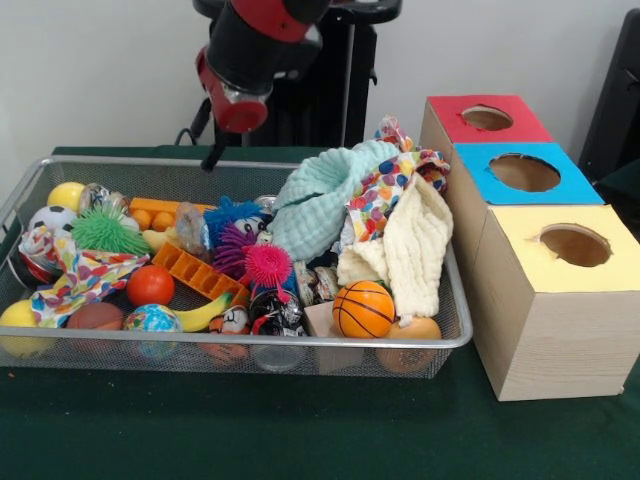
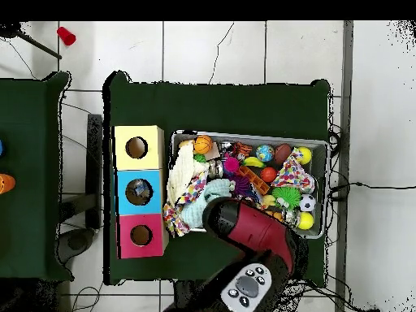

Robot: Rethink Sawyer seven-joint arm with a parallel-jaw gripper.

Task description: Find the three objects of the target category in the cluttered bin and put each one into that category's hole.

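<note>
The wire mesh bin (image 1: 250,342) is full of toys and cloths; it also shows in the overhead view (image 2: 327,188). A wrinkly see-through bottle (image 1: 190,227) lies beside a blue spiky ball (image 1: 232,214). A second clear thing (image 1: 96,196), perhaps a bottle, lies next to a yellow ball at the bin's far left. A third clear thing, perhaps a bottle, shows in the blue-topped box's hole. The red-topped box with its round hole (image 1: 487,118) stands farthest back in the row of boxes (image 2: 141,236). The red and black arm (image 1: 250,55) hangs over the bin's far edge (image 2: 248,231). Its gripper shows in part.
The blue-topped box (image 1: 524,172) and the yellow-topped box (image 1: 575,245) stand right of the bin. Mint, dotted and cream cloths (image 1: 400,230) are heaped at the bin's right. A small basketball (image 1: 362,309), spiky balls, an orange tray and dark cans (image 1: 310,282) lie among them.
</note>
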